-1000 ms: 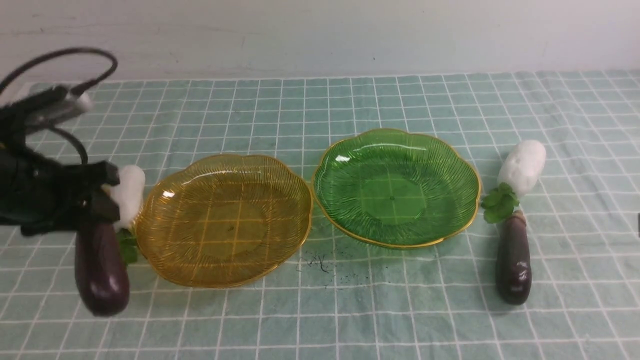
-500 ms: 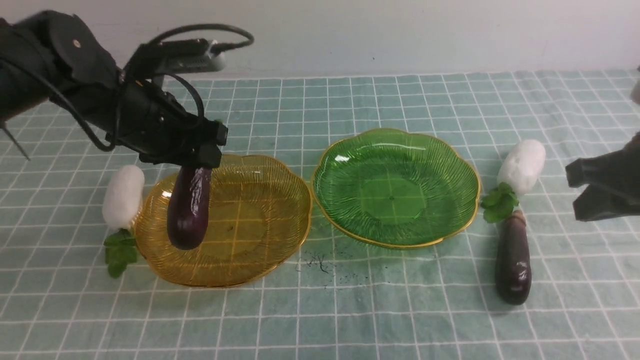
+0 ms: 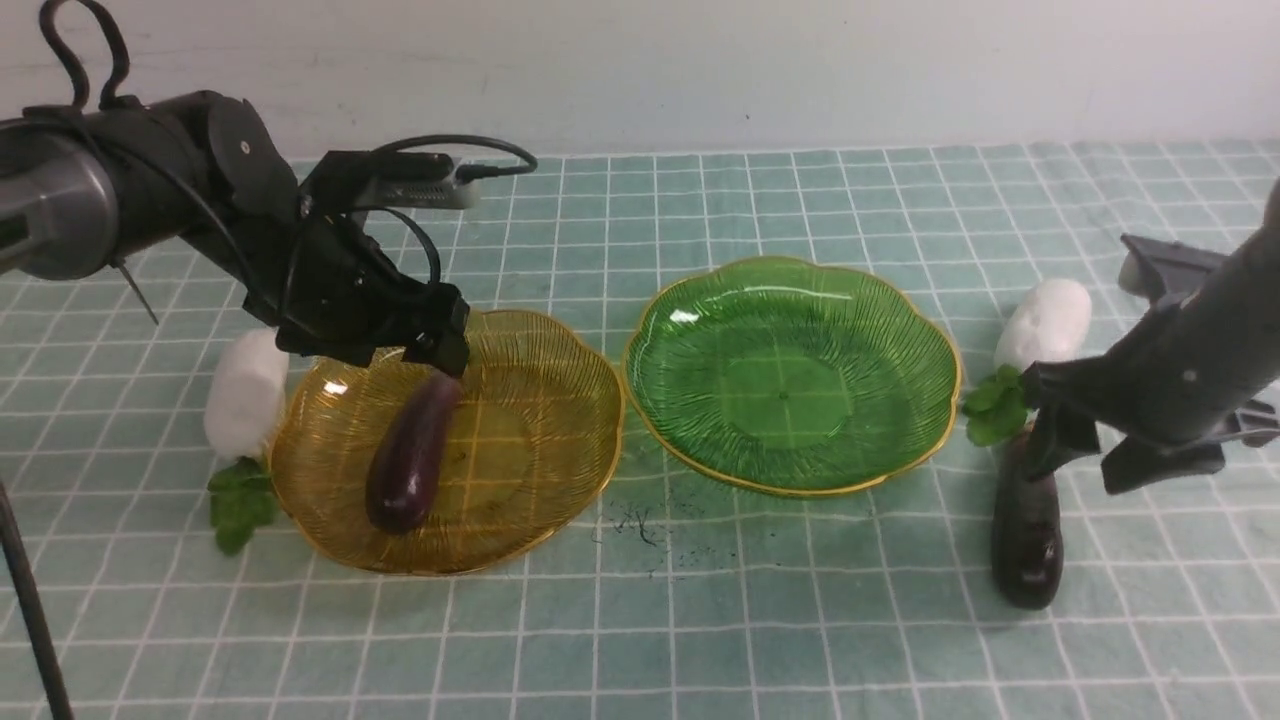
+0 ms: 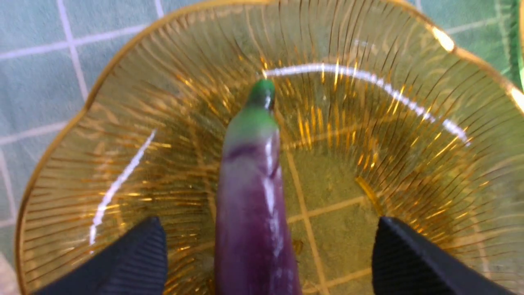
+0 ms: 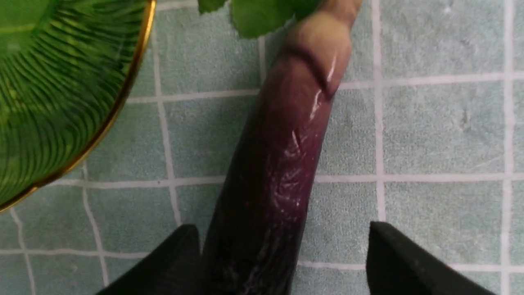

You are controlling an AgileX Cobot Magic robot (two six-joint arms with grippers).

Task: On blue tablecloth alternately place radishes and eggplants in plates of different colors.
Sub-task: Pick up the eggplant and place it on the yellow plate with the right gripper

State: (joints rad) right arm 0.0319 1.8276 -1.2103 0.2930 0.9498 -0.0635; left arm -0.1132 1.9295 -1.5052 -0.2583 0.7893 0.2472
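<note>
One eggplant [image 3: 408, 462] lies in the amber plate [image 3: 530, 420], stem end toward the far side. My left gripper [image 3: 440, 345] hovers just above its stem end, open; in the left wrist view its fingers [image 4: 139, 262] stand wide on both sides of the eggplant [image 4: 254, 213] without touching. The other eggplant [image 3: 1025, 545] lies on the blue tablecloth [image 3: 700, 620] right of the empty green plate [image 3: 790, 380]. My right gripper [image 3: 1075, 450] is open and low over this eggplant [image 5: 278, 172], one finger on each side. Two radishes [image 3: 245, 390] [image 3: 1045, 320] lie beside the plates' outer edges.
The right radish's green leaves [image 3: 995, 405] touch the right eggplant's stem and the green plate's rim. The left radish's leaves [image 3: 240, 505] lie by the amber plate's rim. Dark smudges [image 3: 640, 525] mark the cloth in front of the plates. A pale wall stands behind.
My left gripper carried the eggplant from the left of the amber plate over it and let go; it now lies in the plate. My right arm came in and lowered over the right eggplant.
</note>
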